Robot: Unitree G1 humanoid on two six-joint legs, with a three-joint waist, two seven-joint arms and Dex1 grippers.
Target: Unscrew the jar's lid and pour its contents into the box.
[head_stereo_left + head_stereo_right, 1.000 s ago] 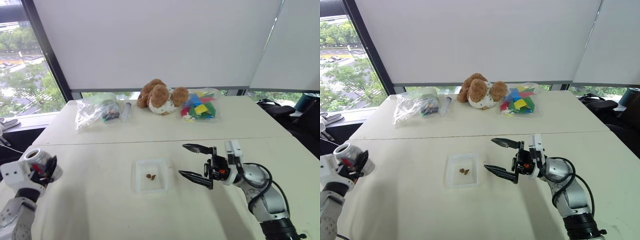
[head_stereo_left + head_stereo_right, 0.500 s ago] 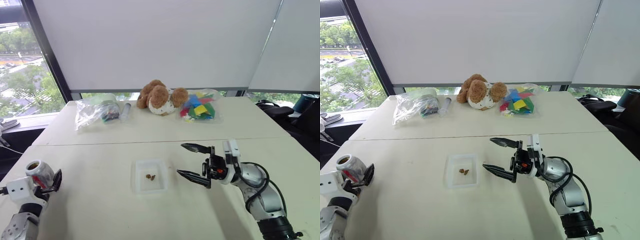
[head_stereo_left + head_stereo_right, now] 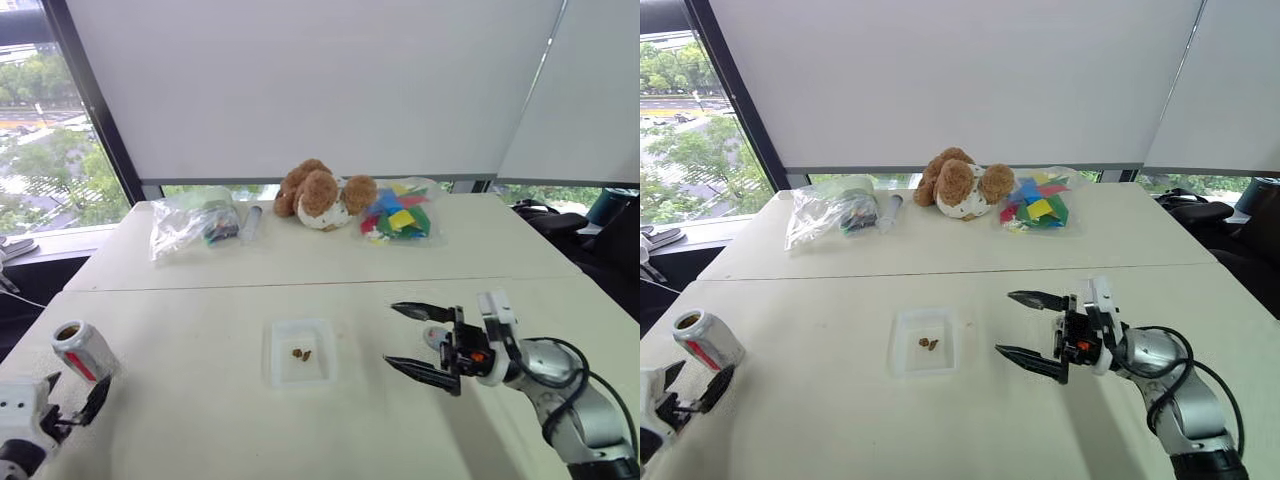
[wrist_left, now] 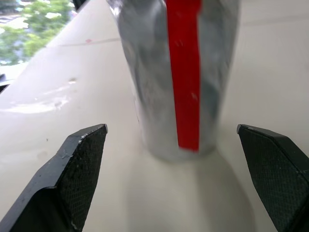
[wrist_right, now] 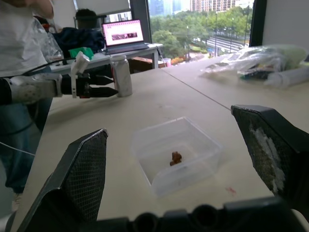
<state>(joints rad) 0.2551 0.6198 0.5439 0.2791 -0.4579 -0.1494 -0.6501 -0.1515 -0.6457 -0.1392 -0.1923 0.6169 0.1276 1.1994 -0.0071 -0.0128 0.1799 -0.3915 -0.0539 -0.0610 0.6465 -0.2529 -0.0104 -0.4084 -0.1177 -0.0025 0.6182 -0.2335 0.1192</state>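
A white table (image 3: 200, 420) is standing before a window with white blinds drawn, trees showing outside at the left. At the table's far edge a teddy bear (image 3: 322, 194) is lying between a clear bag (image 3: 190, 225) with a grey tube (image 3: 250, 222) beside it and a bag of coloured pieces (image 3: 400, 217).

The jar (image 3: 82, 350) is standing upright and uncapped near the table's left edge, its red label facing the robot. The left gripper (image 3: 690, 390) is sitting just in front of it, jaws spread wide and touching nothing; in the left wrist view the jar (image 4: 176, 72) is standing between and beyond the two fingers, clear of both.

The box (image 3: 300, 350) is lying in the middle of the table with the contents (image 3: 301, 353), a few brown crumbs, inside it. The right gripper (image 3: 418, 340) is hovering to the right of the box, pointing toward it, jaws wide apart and empty. The right wrist view is showing the box (image 5: 193, 162), a person's white shirt (image 5: 21, 43) and a laptop (image 5: 124, 36) behind.
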